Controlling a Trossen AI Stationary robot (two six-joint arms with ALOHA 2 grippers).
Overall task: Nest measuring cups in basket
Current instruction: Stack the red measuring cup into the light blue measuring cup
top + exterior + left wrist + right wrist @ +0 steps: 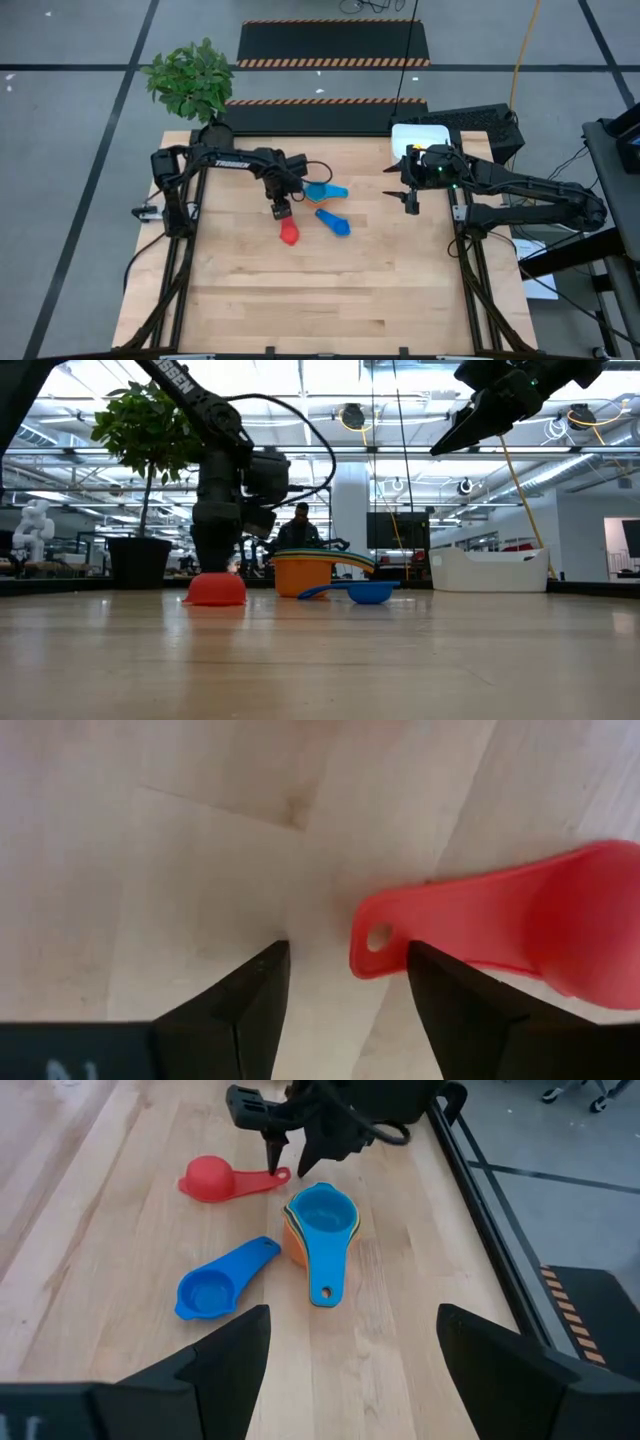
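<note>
A red measuring cup (290, 234) lies upside down on the table (330, 300), resting on its rim (213, 600). My left gripper (348, 985) hangs open just above the holed end of its handle (378, 938), pointing down. One finger stands past the handle's free end and the other over the handle. A stack of nested measuring cups (320, 1220), a light blue one on top, stands beside it. A medium blue measuring cup (215, 1285) lies apart. The white basket (420, 135) sits at the far right. My right gripper (410, 203) waits open, high above the table. My left gripper comes at the red cup's handle from above, its fingers set along the handle. One finger (440, 1000) stands over the handle just behind the holed end (392, 952). I cannot tell whether it touches the handle.
A potted plant (195, 85) stands at the table's far left corner. The near half of the table is bare wood. A person (300, 525) sits in the room behind the table.
</note>
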